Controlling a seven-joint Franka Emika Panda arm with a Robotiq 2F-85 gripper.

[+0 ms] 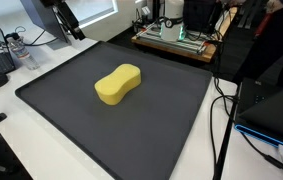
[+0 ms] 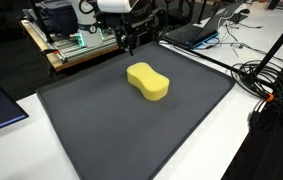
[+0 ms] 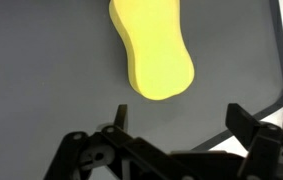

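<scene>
Well inside the mat (image 1: 171, 130) edges lies the sponge (image 1: 118, 84), gripper (image 3: 178, 118) spread wide, empty.

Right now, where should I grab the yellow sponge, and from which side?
Probably the narrow waist of the yellow sponge, from straight above, closing across its width. It lies flat on the dark mat and pinches in midway. The gripper stands open.

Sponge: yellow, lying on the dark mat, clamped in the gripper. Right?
Not clamped. In the wrist view the gripper is open and apart from the sponge, which lies free. Yellow and on the dark mat are right.
</scene>
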